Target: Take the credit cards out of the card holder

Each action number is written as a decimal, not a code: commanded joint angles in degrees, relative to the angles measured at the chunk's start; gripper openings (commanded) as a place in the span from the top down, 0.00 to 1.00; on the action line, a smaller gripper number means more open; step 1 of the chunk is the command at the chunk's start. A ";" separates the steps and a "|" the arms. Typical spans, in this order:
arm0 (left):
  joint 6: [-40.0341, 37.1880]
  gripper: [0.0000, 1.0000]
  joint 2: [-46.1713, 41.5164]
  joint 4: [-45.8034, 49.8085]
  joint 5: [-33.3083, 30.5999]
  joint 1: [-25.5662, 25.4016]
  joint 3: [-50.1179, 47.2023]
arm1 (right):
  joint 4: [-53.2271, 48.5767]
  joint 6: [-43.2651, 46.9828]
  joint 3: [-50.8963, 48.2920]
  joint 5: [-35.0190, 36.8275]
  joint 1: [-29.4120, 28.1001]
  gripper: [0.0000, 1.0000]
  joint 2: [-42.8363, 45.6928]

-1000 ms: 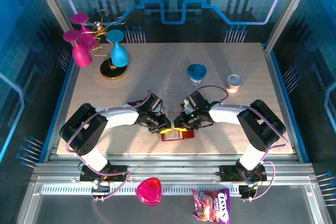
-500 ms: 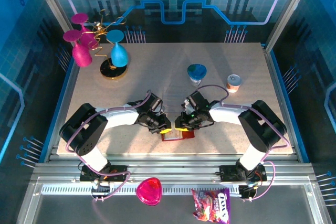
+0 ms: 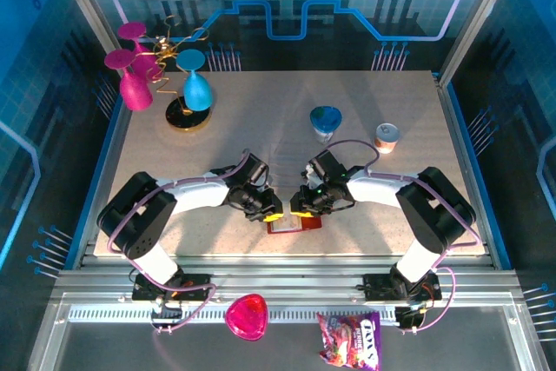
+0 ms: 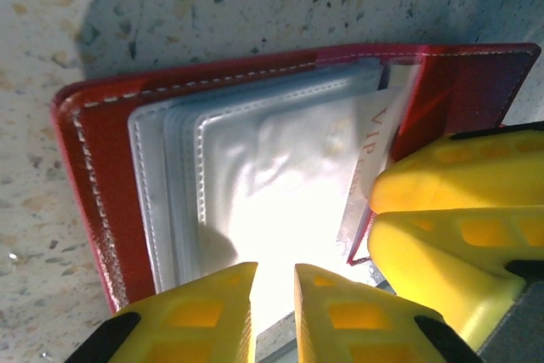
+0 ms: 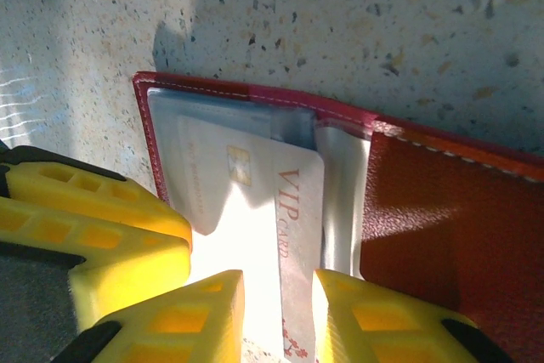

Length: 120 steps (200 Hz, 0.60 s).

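Note:
The dark red card holder point(image 3: 292, 225) lies open near the table's front edge, its clear pockets point(image 4: 255, 167) facing up. A pale credit card point(image 5: 255, 201) marked VIP sticks partly out of a pocket; the same card point(image 4: 374, 146) shows in the left wrist view. My left gripper point(image 4: 274, 295) stands over the pockets' near edge, jaws a narrow gap apart with nothing clamped between them. My right gripper point(image 5: 279, 312) hovers over the pale card, jaws slightly apart, the card's VIP strip showing between them. In the top view the left gripper point(image 3: 272, 213) and right gripper point(image 3: 300, 209) almost touch above the holder.
A blue upturned glass point(image 3: 326, 119) and a small can point(image 3: 386, 137) stand behind the right arm. A gold rack with pink and blue glasses point(image 3: 165, 84) is at the back left. A pink dish point(image 3: 247, 315) and a snack bag point(image 3: 349, 341) lie below the table's front rail.

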<state>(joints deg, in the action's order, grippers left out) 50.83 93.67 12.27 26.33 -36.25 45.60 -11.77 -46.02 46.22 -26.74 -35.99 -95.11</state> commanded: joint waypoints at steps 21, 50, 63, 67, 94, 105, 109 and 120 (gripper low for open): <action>-0.56 0.82 -2.35 2.50 0.15 -0.39 1.00 | -1.11 0.67 1.06 -0.72 -0.03 0.73 2.48; -0.73 0.82 -1.59 2.24 0.69 -0.38 0.04 | 1.31 -0.55 0.06 -3.31 0.22 0.73 2.30; -0.88 0.83 -1.39 2.06 0.55 -0.38 -0.45 | 2.69 -1.17 -0.45 -4.51 0.22 0.73 2.00; -0.90 0.83 -1.30 2.14 0.41 -0.40 -0.52 | 2.98 -1.30 -0.60 -4.85 0.27 0.73 1.85; -1.17 0.83 -0.71 2.06 -0.27 -0.38 -1.10 | 3.43 -1.48 -0.71 -5.88 0.22 0.72 0.51; -1.17 0.83 -0.44 1.92 -0.26 -0.36 -1.18 | 3.51 -1.47 -0.79 -5.99 0.22 0.72 0.25; -1.21 0.83 -0.30 1.88 -0.23 -0.40 -1.28 | 3.51 -1.40 -0.85 -6.00 0.24 0.72 0.11; -1.26 0.84 -0.09 1.88 -0.31 -0.36 -1.41 | 3.50 -1.38 -0.95 -5.95 0.22 0.71 -0.20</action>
<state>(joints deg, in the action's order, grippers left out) 50.78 92.84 13.06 26.33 -36.25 45.36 -8.80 -46.94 46.09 -30.96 -35.94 -94.00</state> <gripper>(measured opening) 0.168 0.283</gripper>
